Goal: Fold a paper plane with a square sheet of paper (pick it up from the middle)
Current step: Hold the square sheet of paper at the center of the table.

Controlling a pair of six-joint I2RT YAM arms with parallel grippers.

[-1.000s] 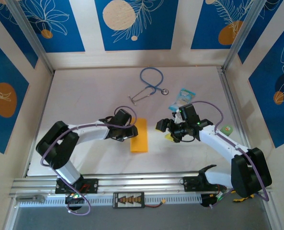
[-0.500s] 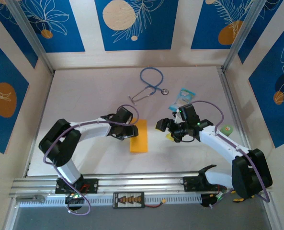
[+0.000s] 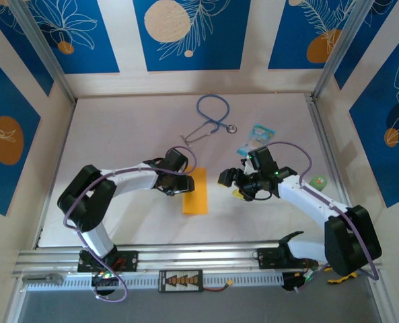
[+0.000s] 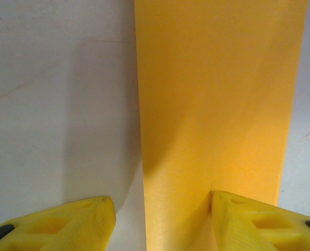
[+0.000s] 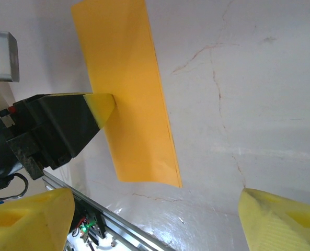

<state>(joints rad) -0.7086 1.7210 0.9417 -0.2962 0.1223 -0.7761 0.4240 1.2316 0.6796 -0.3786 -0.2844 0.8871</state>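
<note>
Nearest the viewer, a metal rail (image 3: 186, 256) holds two white and black robot arms. Just beyond it, a thin orange-yellow paper sheet (image 3: 195, 191) lies flat mid-desk as a narrow upright rectangle, apparently folded once in half. The left tool (image 3: 184, 185) has its yellow fingers spread across the sheet's left long edge, one finger (image 4: 259, 219) on the paper and the other on bare desk, pinching nothing. The right tool (image 3: 236, 185) hovers just right of the sheet, its fingers wide apart and empty.

By my reading only the first fold is done. The nose corners, the wings and the pointed dart shape are all left.

The white desk (image 3: 118, 134) shows faint scratches. Farther back lie a blue-tubed stethoscope (image 3: 211, 118) and a light-blue printed packet (image 3: 258, 136). Pale walls carry blue panels (image 3: 186, 33) with white leaves.
</note>
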